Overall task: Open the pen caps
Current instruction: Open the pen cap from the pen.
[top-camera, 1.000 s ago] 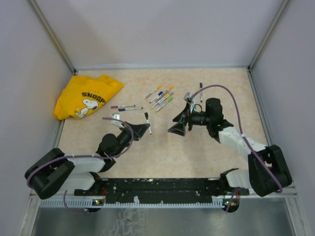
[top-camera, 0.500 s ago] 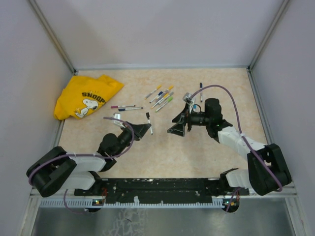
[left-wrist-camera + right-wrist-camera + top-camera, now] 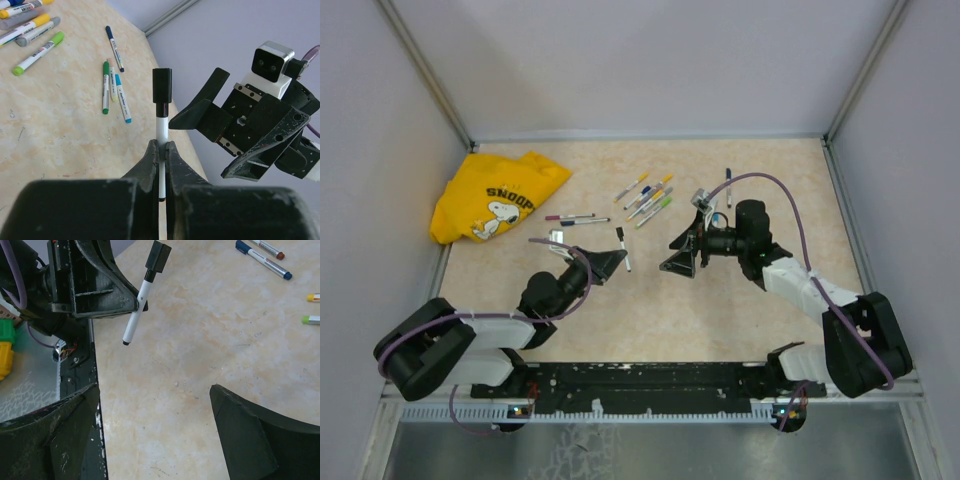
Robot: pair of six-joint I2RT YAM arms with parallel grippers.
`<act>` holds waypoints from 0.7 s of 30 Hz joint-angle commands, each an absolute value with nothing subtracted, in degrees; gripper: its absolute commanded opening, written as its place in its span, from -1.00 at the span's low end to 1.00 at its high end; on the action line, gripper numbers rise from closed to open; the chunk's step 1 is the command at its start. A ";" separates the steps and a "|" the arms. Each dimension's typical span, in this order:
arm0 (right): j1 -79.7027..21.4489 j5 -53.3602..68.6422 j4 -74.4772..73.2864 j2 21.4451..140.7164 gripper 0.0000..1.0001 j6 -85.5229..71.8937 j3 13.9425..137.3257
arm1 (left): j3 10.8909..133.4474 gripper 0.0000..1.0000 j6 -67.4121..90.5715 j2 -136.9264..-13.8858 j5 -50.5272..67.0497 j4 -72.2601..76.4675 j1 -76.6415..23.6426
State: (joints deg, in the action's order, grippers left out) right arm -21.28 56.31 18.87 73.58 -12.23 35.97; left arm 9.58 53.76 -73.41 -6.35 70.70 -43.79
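The left gripper (image 3: 161, 148) has its jaws pinched tight on the barrel of a thin white pen (image 3: 161, 131), holding it up off the table (image 3: 720, 310). The black cap (image 3: 162, 86) sits at the pen's upper end, still seated on it and standing clear above the fingertips. Seen from above, the held pen is a little toward 9 o'clock of the table's middle, and its capped end leans toward 12.

The right gripper (image 3: 153, 390) faces it from the 3 o'clock side, with its jaws spread wide and nothing between them. It is near the pen but apart from it. Its own camera shows bare table between its fingertips, with the pen up toward 11 o'clock.

The rest of the pens lie flat on the table. A loose bunch of markers (image 3: 647, 197) is fanned out at about 1 o'clock from the held pen, and the left wrist camera picks out yellow, grey and green caps (image 3: 18, 70) on them. A pair of pens (image 3: 577, 218) lies side by side at 10 o'clock from the held pen. Out past the black cap, four slim pens lie close together. They are a green pen (image 3: 105, 87), a pen with a pale pink cap and a light blue pen (image 3: 121, 97) just beside it, and a dark blue pen (image 3: 114, 48) a bit further off.

A crumpled yellow shirt (image 3: 490, 195) with a cartoon dog on it fills the table's 10 o'clock corner, well apart from both arms.
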 commanded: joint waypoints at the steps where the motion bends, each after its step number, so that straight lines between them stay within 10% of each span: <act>1: -22.06 56.07 21.69 73.56 0.85 -12.13 37.00 | 9.36 -1.00 54.56 -74.04 -6.11 74.11 -44.19; 21: -22.39 55.99 21.53 74.08 0.85 -12.09 37.09 | 8.56 -1.00 55.61 -75.39 -6.30 77.17 -44.16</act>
State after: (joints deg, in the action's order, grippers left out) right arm -21.69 56.01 18.87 73.71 -12.23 35.97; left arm 9.23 55.22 -75.22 -6.37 73.63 -43.79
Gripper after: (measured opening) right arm 0.926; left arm 0.021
